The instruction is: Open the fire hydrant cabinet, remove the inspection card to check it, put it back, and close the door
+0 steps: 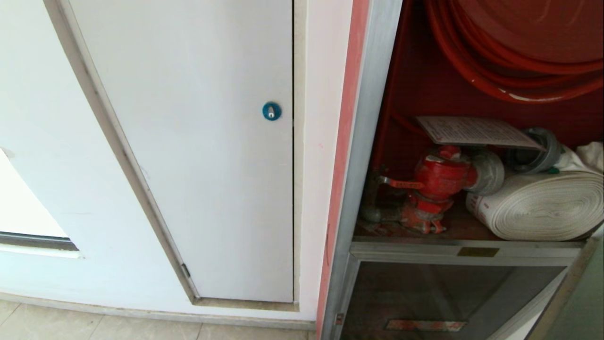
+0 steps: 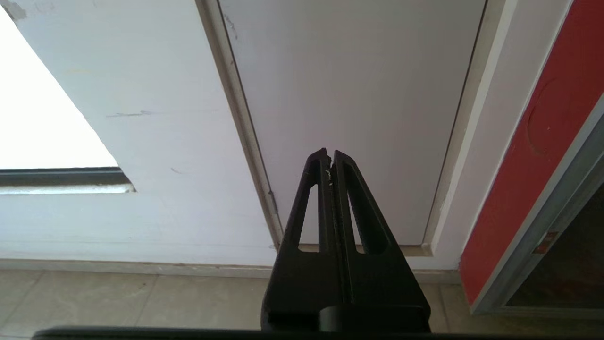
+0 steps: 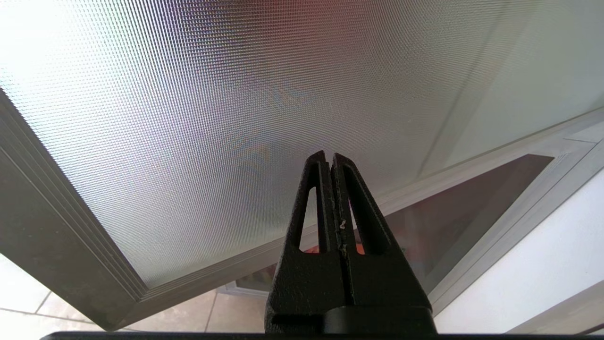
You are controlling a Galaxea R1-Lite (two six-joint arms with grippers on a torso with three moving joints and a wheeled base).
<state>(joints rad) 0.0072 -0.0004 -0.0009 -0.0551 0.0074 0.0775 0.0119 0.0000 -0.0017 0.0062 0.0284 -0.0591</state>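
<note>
White panel [image 1: 198, 156] with blue round lock [image 1: 271, 111] sitting at left of head view, floor tiles [image 1: 94, 326] below; not part of the job. Left gripper [image 2: 330, 158] pointing at that panel's lower edge, fingers [image 2: 347, 198] pressed together, pinching nothing, well apart from the cabinet. Looking parked.

Moving right: fire hydrant cabinet [image 1: 373, 141] standing open, silver frame edge and red interior showing. Red hose reel [image 1: 509, 56] hanging at top of the compartment. Inspection card [image 1: 476, 131] lying flat and slightly tilted on top of the red valve [image 1: 436, 182], toward the back of the compartment floor, with a grey coupling [image 1: 538, 151] just beside its right end. White rolled hose [image 1: 542, 205] lying at the right of the compartment floor, touching the valve's outlet. Smaller dark glass panel [image 1: 448, 293] with red label strip sitting shut below.

Door [image 3: 212, 123] swinging open at far right, only its patterned glass and frame corner showing in the right wrist view. Right gripper [image 3: 329, 160] hanging close in front of that glass, fingers [image 3: 349, 203] pressed together, gripping nothing.

Progress, judging: door opened, card sitting inside. Cannot tell whether card not yet taken or already returned. With both grippers empty and clear of the compartment, closing the door remaining at minimum; possibly card check too.
</note>
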